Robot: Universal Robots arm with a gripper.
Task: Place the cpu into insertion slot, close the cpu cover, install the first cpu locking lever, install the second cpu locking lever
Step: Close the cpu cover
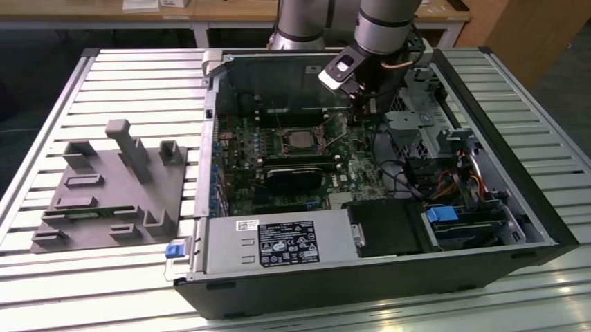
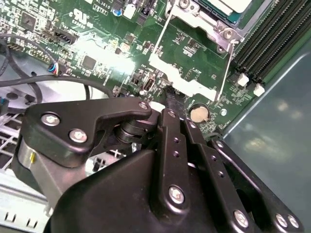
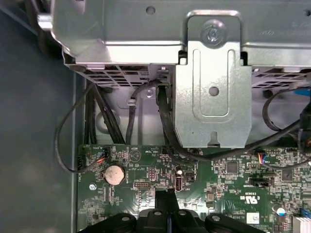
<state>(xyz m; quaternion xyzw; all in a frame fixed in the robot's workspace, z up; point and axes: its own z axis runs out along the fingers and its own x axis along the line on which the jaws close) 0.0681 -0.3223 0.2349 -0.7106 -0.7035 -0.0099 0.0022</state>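
Black on green: catches the gripper (image 2: pixel 171 99), pinched shut on nothing, poised low just beside the insertion slot (image 1: pixel 277 142), with the cpu (image 1: pixel 297 138) seated flat inside it.

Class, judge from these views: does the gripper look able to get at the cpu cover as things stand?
Probably yes. The gripper hangs low over the motherboard beside the cpu cover, and only flat board and a thin wire lever lie between them.
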